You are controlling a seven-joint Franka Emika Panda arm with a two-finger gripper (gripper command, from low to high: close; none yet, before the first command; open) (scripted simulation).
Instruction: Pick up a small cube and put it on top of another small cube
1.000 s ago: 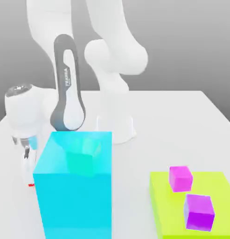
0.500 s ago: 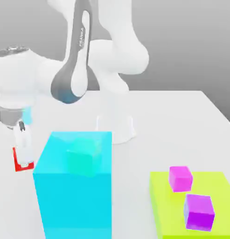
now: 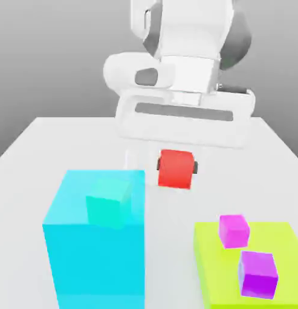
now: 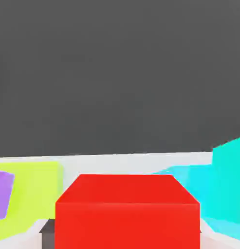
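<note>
Pincer (image 3: 176, 167) clamped on the small red cube (image 3: 176, 169), held in the air above the white desk (image 3: 30, 151). Cube hangs between the big cyan block (image 3: 95, 253), which carries a teal cube (image 3: 107, 202), and the lime slab (image 3: 248, 265) with two magenta cubes (image 3: 234, 230).

1. Lower left of the exterior view: tall cyan block (image 3: 93, 253) with a teal cube (image 3: 107, 202) on top, barring low passage there;
2. Lower right: lime slab (image 3: 226, 283) carrying two magenta cubes (image 3: 234, 230);
3. Between block and slab: bare table (image 3: 169, 253), open lane;
4. Upper centre: arm's white bulk overhead.
</note>
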